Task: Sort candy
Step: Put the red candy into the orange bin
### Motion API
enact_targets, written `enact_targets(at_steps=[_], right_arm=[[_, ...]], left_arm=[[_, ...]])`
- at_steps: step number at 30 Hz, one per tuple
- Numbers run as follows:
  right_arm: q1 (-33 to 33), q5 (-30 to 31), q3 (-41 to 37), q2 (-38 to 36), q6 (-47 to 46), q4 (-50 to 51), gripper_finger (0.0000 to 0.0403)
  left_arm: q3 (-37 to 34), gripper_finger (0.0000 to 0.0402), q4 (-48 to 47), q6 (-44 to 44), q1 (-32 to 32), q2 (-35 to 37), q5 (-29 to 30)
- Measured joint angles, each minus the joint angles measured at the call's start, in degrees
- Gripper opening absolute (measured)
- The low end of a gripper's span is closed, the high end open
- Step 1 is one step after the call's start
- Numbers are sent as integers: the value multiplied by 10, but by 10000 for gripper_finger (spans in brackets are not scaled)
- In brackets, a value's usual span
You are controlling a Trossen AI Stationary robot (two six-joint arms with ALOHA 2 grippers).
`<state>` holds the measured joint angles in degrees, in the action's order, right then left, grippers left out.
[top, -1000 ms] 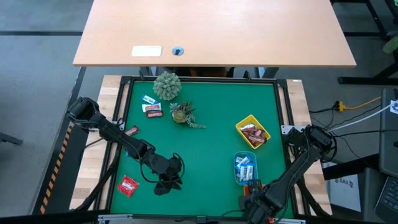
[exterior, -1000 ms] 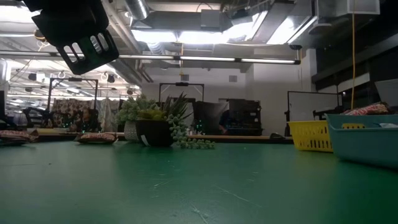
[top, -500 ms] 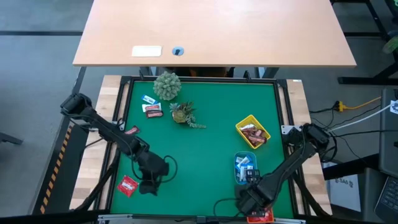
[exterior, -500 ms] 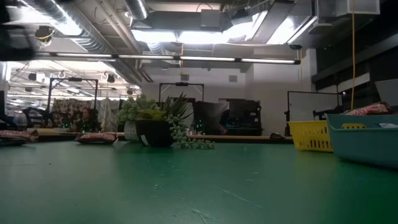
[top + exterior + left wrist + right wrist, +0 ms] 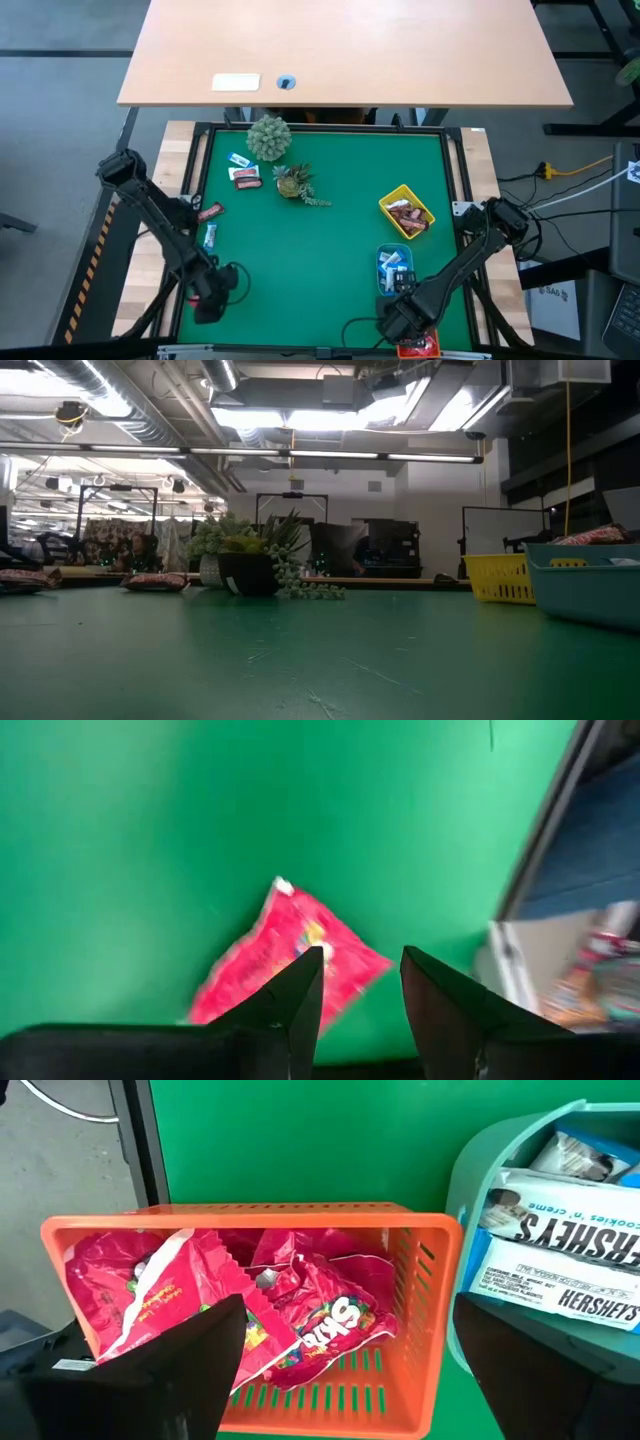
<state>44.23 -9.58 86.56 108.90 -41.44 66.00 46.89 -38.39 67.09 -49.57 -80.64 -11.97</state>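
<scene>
Candy sort, L gripper (image 5: 355, 982) above shiny red foil candy packet (image 5: 290, 952) on green mat
Fingers part-open, nothing held; R gripper (image 5: 345, 1360) fully open, empty, over orange plastic basket (image 5: 250, 1220)

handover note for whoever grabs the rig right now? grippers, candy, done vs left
Left gripper: fingers apart, empty, over the red packet at the mat's near-left corner.
Right gripper: open, empty, above the orange tray.
Done: red packets in the orange tray, blue-and-white bars in the blue tray, maroon bars in the yellow tray.
Left: the red packet, plus loose candy near the plants and by the left edge.
</scene>
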Motion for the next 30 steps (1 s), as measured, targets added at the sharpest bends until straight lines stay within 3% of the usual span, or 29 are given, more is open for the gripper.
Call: enact_targets(at_steps=[5,8,22,30], right_arm=[[0,0,0,0,0,-1,351],[0,0,0,0,0,-1,351],[0,0,0,0,0,-6,351],[0,1,0,0,0,-24,351]], left_arm=[[0,131,-25,-46,-42,0,113],[0,131,-47,-47,-54,0,141],[-84,131,20,-47,-71,0,131],[-117,131,79,-47,-70,2,68]])
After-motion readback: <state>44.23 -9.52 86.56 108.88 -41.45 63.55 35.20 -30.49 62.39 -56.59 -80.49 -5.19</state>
